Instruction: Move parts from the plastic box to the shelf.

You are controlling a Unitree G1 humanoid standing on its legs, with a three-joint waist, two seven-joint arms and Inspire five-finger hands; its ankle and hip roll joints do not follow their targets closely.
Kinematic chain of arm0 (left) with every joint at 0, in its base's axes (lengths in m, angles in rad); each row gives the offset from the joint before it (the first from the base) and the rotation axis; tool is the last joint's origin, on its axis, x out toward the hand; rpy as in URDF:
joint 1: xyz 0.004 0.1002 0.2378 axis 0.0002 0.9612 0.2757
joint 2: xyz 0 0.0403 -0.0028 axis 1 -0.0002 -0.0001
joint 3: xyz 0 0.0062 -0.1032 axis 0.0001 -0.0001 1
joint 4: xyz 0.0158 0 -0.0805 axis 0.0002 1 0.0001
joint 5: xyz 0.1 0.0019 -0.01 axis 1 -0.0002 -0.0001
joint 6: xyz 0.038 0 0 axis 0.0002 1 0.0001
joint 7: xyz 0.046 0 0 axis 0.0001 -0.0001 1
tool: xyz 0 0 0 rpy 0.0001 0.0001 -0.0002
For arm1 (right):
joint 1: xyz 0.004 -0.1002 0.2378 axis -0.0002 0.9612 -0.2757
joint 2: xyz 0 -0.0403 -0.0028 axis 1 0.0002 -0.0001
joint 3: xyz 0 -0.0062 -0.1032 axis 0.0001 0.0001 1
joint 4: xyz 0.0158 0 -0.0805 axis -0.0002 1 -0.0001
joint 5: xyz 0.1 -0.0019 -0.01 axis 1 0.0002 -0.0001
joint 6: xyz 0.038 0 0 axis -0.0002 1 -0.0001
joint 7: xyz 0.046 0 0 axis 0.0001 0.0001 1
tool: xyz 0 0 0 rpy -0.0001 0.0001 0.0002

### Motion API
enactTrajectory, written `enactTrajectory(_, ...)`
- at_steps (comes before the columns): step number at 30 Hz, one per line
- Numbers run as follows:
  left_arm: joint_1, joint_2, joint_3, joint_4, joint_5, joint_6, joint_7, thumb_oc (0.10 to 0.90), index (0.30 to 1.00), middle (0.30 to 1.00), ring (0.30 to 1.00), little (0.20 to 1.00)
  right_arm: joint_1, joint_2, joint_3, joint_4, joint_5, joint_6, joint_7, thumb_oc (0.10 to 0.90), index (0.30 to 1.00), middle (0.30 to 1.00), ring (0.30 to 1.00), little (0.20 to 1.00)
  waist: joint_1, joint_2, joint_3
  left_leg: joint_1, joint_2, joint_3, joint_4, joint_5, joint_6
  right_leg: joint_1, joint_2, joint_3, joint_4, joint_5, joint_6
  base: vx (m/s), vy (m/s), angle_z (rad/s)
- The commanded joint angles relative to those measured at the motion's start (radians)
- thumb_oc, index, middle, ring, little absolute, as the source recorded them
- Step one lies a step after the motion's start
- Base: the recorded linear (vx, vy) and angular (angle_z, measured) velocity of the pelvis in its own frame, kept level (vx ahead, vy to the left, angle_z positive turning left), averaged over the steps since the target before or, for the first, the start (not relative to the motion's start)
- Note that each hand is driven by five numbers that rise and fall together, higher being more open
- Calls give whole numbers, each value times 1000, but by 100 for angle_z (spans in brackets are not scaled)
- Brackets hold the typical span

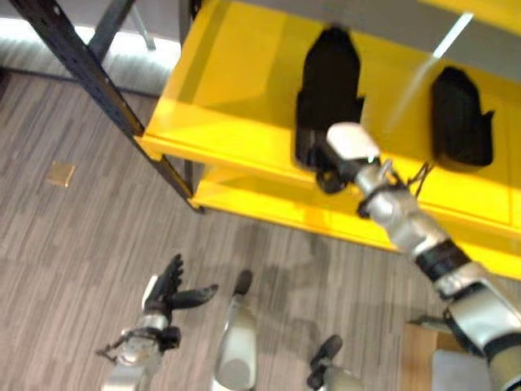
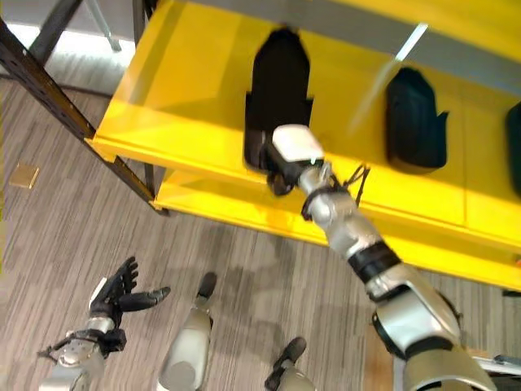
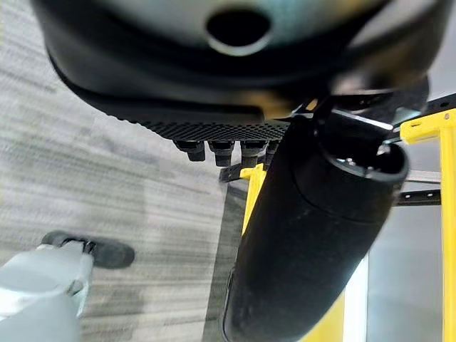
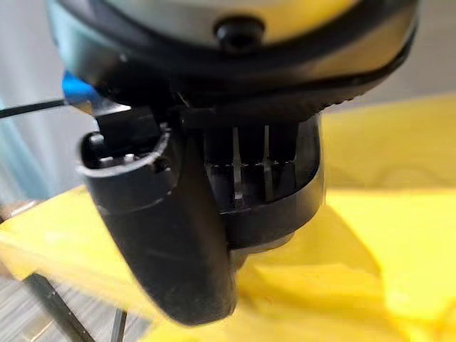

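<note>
A yellow shelf (image 1: 236, 98) spans the upper part of both eye views. A long black part (image 1: 328, 77) is held in my right hand above it. My right hand (image 1: 332, 163), its back under a white cover, is at the part's near end by the shelf's front edge. In the right wrist view the fingers (image 4: 249, 167) and thumb (image 4: 164, 235) curl round the part's black rim (image 4: 303, 206). A second black part (image 1: 460, 118) lies further right on the same shelf. My left hand (image 1: 169, 292) hangs low over the floor with its fingers spread, holding nothing.
A dark metal post (image 1: 89, 73) slants down to the shelf's left corner. A lower yellow shelf (image 1: 260, 204) lies beneath. A small tan square (image 1: 60, 173) lies on the grey floor. A wooden edge (image 1: 423, 350) shows at lower right.
</note>
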Motion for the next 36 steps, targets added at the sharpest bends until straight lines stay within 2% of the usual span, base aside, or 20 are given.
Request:
enactTrajectory(1,9,50,-28,-70,-44,-95,12,900,1000,1000,1000,1000,-176,-51,11,8,14,1,-121,400,300,300,300,300,11,11,-68,74,-14,69,-17,-59,72,-73,-41,10,194,-73,-21,4,12,5)
enactTrajectory(5,-9,50,-40,-72,-50,-98,19,900,1000,1000,1000,1000,-247,-68,22,29,21,13,-139,400,300,300,300,300,9,24,-51,51,-24,62,-18,-53,75,-91,-49,-1,199,-73,-21,19,6,9)
enactTrajectory(6,-15,48,-48,-69,-54,-99,23,900,1000,1000,1000,1000,-261,-68,24,31,27,17,-142,400,300,300,300,300,7,24,-52,55,-23,59,-19,-74,71,-86,-47,11,201,-91,-12,80,-6,13)
enactTrajectory(17,-49,49,-65,-68,-65,-101,33,900,1000,1000,1000,1000,-328,-86,33,50,48,28,-158,400,300,300,300,300,-7,35,-42,41,-44,59,8,-93,80,-99,-64,18,223,-92,-15,8,0,1)
enactTrajectory(27,-51,47,-71,-67,-71,-103,33,900,1000,1000,1000,1000,-322,-79,36,95,80,28,-162,400,300,300,300,300,-24,37,-42,50,-46,63,9,-97,83,-101,-66,32,229,-90,-18,-7,5,0)
enactTrajectory(28,-51,47,-70,-70,-71,-104,33,900,1000,1000,1000,1000,-317,-81,32,95,82,28,-163,400,300,300,300,300,-26,39,-39,42,-49,68,10,-78,90,-109,-71,23,225,-73,-28,-69,45,1)
enactTrajectory(36,-50,44,-76,-64,-69,-102,30,900,1000,1000,1000,1000,-283,-82,23,84,84,27,-154,400,300,300,300,300,-45,31,-41,59,-42,82,2,-78,91,-111,-65,40,218,-66,-27,-10,5,-1)
